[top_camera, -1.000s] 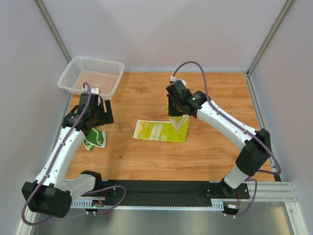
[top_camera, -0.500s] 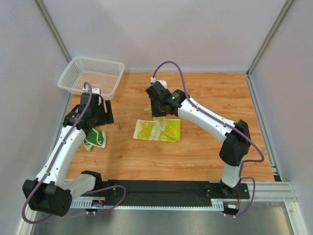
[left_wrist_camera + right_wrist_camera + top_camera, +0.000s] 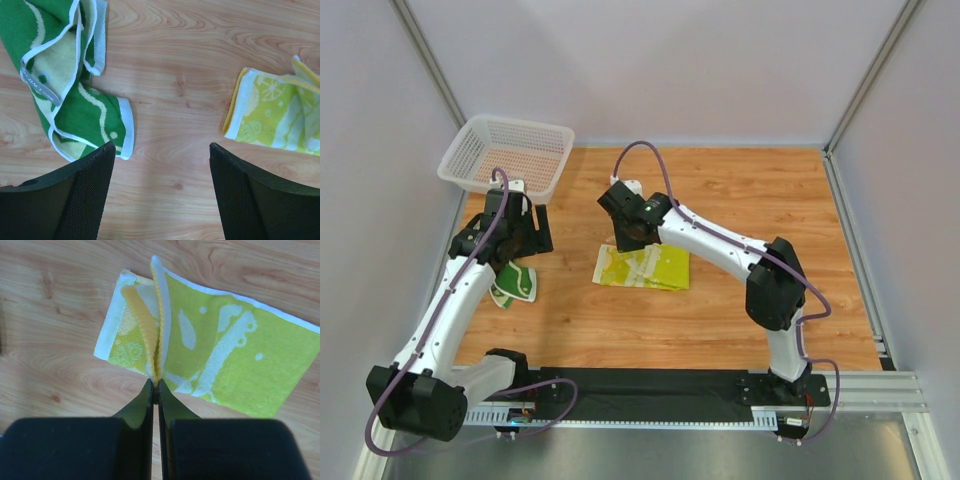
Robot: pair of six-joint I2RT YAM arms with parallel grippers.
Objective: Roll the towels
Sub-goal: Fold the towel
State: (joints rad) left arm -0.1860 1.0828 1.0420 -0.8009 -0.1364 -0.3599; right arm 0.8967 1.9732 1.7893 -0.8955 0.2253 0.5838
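Note:
A yellow-green towel lies at the table's middle, partly folded over itself. My right gripper is shut on its yellow edge and holds that edge lifted over the towel's left part. In the top view the right gripper is above the towel's left end. A green and cream patterned towel lies crumpled at the left. My left gripper is open and empty well above the bare wood, with the green towel ahead on its left and the yellow-green towel ahead on its right.
A white plastic mesh basket stands at the back left corner, just behind the left arm. Grey walls close the table on three sides. A black rail runs along the near edge.
My right gripper has moved left across the yellow-green towel, carrying its edge over and folding the towel shorter. The left arm and the green towel have not moved.

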